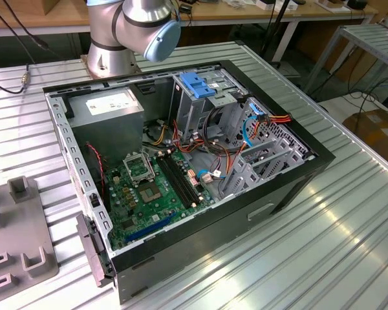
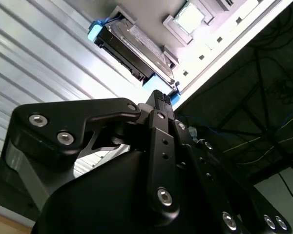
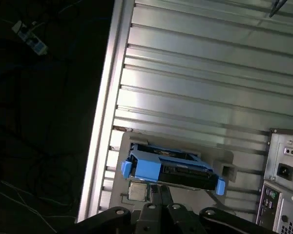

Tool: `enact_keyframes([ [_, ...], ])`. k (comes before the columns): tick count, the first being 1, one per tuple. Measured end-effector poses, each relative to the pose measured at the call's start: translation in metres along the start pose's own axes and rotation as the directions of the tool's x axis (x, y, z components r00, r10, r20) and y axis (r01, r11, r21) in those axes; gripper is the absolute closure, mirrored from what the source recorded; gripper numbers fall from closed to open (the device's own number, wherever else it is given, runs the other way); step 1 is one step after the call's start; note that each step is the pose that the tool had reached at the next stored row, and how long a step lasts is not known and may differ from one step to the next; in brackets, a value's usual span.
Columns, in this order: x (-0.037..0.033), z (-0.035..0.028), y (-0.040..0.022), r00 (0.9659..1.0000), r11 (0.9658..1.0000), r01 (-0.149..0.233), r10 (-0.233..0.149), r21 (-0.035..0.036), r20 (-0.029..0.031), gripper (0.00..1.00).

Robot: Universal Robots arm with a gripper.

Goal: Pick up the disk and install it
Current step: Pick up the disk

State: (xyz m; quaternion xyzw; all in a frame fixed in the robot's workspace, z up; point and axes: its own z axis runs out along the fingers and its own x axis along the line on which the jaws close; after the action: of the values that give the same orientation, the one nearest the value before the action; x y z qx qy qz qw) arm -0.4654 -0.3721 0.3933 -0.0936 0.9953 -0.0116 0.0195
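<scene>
The disk [image 3: 183, 173] has not been picked up, so I judge that nothing of the task is done yet. The ribbed metal counter [image 1: 349, 245] carries the open computer case [image 1: 271, 206], and its drive cage with the blue top [image 1: 197, 87] stands at the side nearest the arm's base. In the first wrist view, a grey holder plate [image 3: 185, 146] lies on the counter near the case's rear panel. The disk stands on edge in it, with blue rails at each end. The tool [image 3: 160, 189] hangs near the disk and seems clear of it, drawn narrow and holding nothing.
</scene>
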Motion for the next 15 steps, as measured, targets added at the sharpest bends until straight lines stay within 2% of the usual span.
enact_keyframes([
  [6,0.0,0.0,0.0,0.9982,0.9982,0.059,-0.059,-0.0021,0.0017,0.9],
  [10,0.0,0.0,0.0,0.9937,0.9937,0.112,-0.112,-0.004,0.0032,0.9],
  [15,0.0,0.0,0.0,0.986,0.986,0.167,-0.167,-0.0057,0.005,0.9],
])
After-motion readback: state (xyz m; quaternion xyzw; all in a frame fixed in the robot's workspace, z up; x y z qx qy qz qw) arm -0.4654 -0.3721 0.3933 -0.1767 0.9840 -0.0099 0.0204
